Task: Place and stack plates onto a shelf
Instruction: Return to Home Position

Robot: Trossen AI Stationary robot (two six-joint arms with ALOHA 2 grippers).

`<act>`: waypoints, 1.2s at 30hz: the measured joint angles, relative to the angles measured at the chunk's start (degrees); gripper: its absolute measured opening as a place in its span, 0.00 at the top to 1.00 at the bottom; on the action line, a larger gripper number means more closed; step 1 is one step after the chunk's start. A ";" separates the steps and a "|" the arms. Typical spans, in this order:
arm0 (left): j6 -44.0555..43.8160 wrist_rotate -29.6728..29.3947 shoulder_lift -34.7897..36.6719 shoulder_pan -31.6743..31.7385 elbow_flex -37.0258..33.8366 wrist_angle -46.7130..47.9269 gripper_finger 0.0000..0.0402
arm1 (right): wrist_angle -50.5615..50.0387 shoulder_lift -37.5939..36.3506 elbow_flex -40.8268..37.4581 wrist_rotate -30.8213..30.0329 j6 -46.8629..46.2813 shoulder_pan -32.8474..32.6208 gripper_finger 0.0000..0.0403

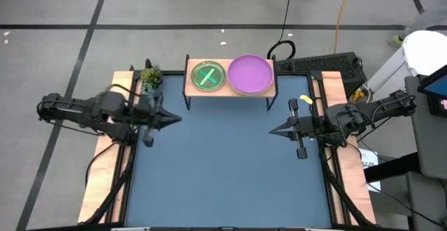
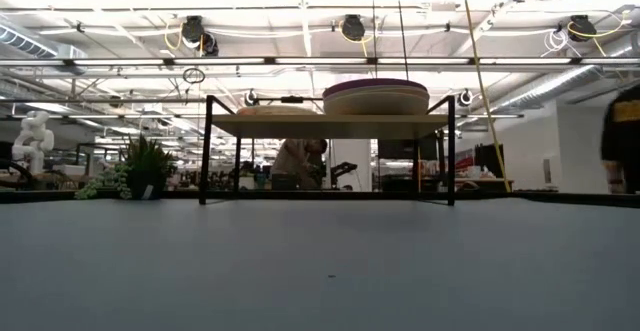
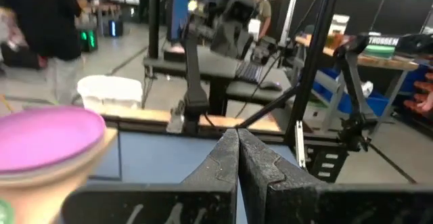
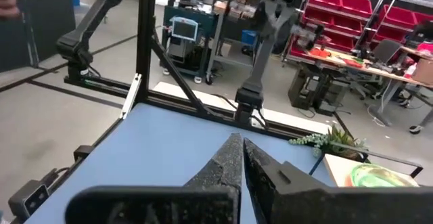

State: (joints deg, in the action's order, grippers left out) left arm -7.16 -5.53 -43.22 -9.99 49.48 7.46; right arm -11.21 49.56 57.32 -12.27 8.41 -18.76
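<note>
The shelf (image 1: pixel 230 90) stands at the table's far edge on thin black legs. On it sit a stack topped by a purple plate (image 1: pixel 250 74) on the right and a stack topped by a translucent green plate (image 1: pixel 207 76) on the left. In the low view the purple stack (image 2: pixel 375 96) rises higher than the left one (image 2: pixel 275 111). My left gripper (image 1: pixel 179 118) hovers shut over the table's left side, and my right gripper (image 1: pixel 272 130) hovers shut over the right side. Both point toward the table's middle and hold nothing.
A small potted plant (image 1: pixel 151 78) stands at the far left corner beside the shelf. Wooden rails (image 1: pixel 105 168) run along both table sides. The blue table top (image 1: pixel 227 168) spreads between the grippers and toward the near edge. People show in the room beyond.
</note>
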 joint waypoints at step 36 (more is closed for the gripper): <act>3.48 -1.01 13.31 2.66 -36.36 -21.95 1.00 | -10.25 -0.07 -0.52 -13.46 -3.75 2.58 1.00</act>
State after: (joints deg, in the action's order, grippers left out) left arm -3.69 -6.55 -29.91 -7.33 13.12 -14.48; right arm -21.46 49.49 56.80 -25.73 4.66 -16.18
